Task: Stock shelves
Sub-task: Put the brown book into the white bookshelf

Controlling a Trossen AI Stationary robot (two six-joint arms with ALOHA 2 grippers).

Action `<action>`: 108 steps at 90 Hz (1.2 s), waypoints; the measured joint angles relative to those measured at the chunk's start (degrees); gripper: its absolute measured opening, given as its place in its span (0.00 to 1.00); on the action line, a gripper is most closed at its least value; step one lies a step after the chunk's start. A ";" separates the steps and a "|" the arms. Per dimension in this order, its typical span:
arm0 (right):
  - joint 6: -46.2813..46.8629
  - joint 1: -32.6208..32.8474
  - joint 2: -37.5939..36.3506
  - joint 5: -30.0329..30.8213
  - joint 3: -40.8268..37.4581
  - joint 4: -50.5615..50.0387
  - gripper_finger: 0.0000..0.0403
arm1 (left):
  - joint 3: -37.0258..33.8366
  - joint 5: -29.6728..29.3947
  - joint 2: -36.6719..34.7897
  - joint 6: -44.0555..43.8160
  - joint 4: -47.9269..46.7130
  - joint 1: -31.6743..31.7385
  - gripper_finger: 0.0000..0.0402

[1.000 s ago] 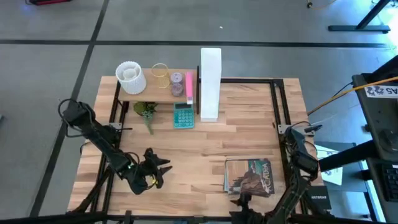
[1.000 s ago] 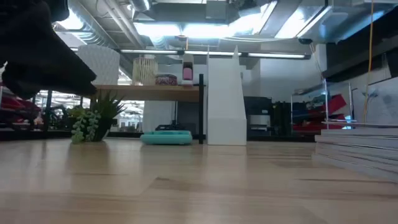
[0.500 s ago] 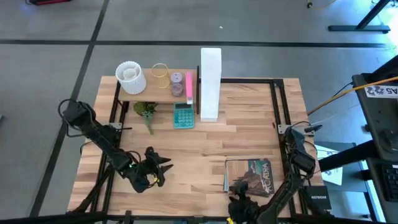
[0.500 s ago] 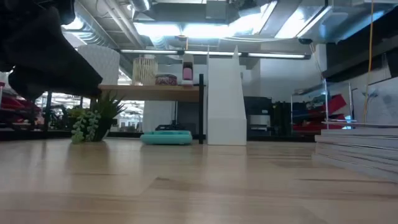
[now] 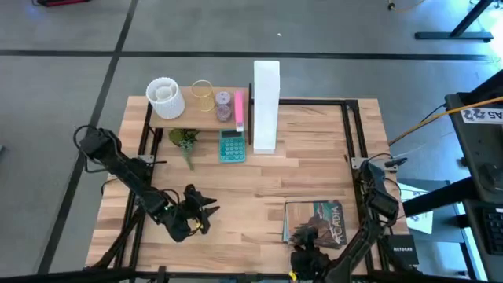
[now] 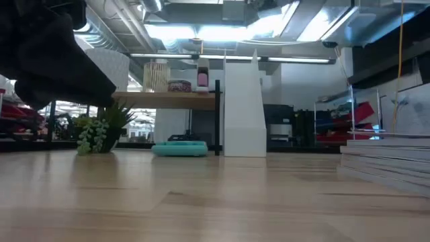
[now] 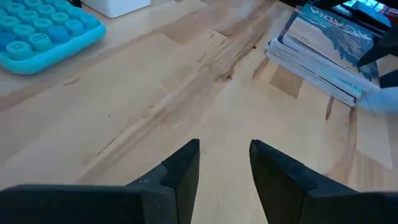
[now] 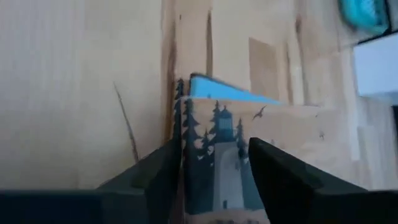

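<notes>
The shelves stand at the table's far left: a small raised wood plank shelf [image 5: 200, 114] and, beside it, a tall white file box [image 5: 266, 106]. The shelf carries a white ribbed cup [image 5: 165, 96], a glass [image 5: 203, 93] and pink items. A stack of books [image 5: 316, 222] lies flat near the front right, its top cover showing a lighthouse [image 8: 224, 168]. My right gripper [image 8: 214, 165] is open over the stack's near left corner. My left gripper [image 7: 224, 158] hangs open over bare table at the front left, with nothing between its fingers. My right gripper comes at the top book's near left corner [image 8: 205, 87] from above, slanting from the table's near side. One finger stands at the cover's edge [image 8: 180, 143] and the other over the cover. I cannot tell whether either finger touches the book.
A teal calculator [image 5: 232, 146] and a small green plant [image 5: 185, 141] lie on the table in front of the shelf. Black rails [image 5: 350, 126] run along the table's sides. Bare wood lies between the two grippers.
My right gripper has moved from the table's near edge toward the far edge, onto the near left corner of the book stack. My left gripper has drifted a little toward the table's right. The books have stayed where they were.
</notes>
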 joint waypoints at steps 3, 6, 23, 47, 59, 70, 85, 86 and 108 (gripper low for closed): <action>0.06 -0.04 0.00 -0.42 0.00 0.00 0.39 | 0.00 0.00 0.00 0.01 0.04 0.00 0.31; 0.28 -0.15 0.00 -0.55 0.00 0.00 0.37 | 0.00 0.00 0.00 -0.01 0.04 0.00 0.31; 0.75 -1.24 -0.10 -1.67 0.00 0.48 0.20 | -0.02 0.00 0.00 -0.40 0.08 0.00 0.31; 0.81 -1.42 -0.63 -2.05 0.53 0.31 0.02 | -0.02 0.42 0.00 -0.42 0.04 0.00 0.31; 0.91 -1.48 -0.59 -3.63 3.69 -3.01 0.02 | -0.02 0.43 0.00 -0.42 0.02 0.00 0.31; 0.81 -1.53 -0.58 -4.19 6.77 -5.44 0.01 | -0.02 0.42 0.00 -0.42 0.02 0.00 0.31; 0.80 -1.48 -0.52 0.30 11.09 -8.10 0.01 | -0.02 0.43 0.00 -0.16 0.02 0.00 0.31; 0.78 -1.46 -0.52 0.98 11.45 -8.32 0.01 | -0.02 0.42 0.00 0.00 0.02 0.00 0.31; 0.87 -1.88 -0.48 23.47 19.12 -13.05 0.01 | -0.02 0.42 0.00 3.26 0.18 0.00 0.31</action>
